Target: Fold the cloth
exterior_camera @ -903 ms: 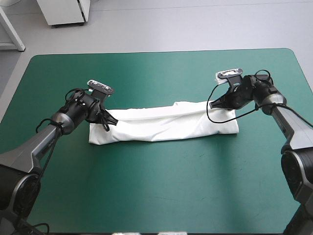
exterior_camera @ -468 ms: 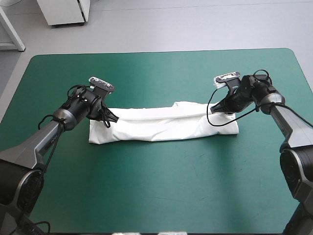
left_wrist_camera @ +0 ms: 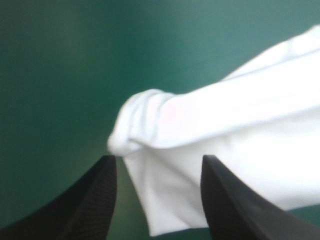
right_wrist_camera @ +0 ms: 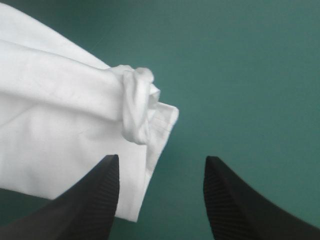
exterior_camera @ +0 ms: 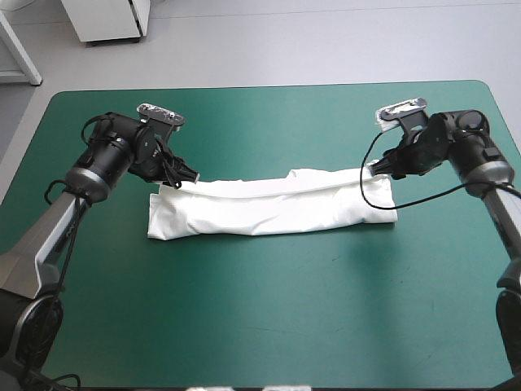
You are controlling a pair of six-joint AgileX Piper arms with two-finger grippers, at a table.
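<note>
The white T-shirt (exterior_camera: 269, 208) lies folded into a long flat band across the middle of the teal-green table. My left gripper (exterior_camera: 186, 174) hovers just off the band's far left corner, open and holding nothing. In the left wrist view that rolled corner of the T-shirt (left_wrist_camera: 150, 117) lies just ahead of the left gripper (left_wrist_camera: 157, 165). My right gripper (exterior_camera: 376, 168) stands open above the band's far right corner. The right wrist view shows the bunched end of the T-shirt (right_wrist_camera: 135, 105) ahead of the right gripper (right_wrist_camera: 161, 167), with no cloth between its fingers.
Bare teal-green cover (exterior_camera: 269, 309) surrounds the band on all sides. A loop of black cable (exterior_camera: 378, 195) hangs from the right wrist over the band's right end.
Both grippers have let go of the T-shirt's far corners and drawn back and up from it, the left toward the far left, the right toward the right. The band lies still.
</note>
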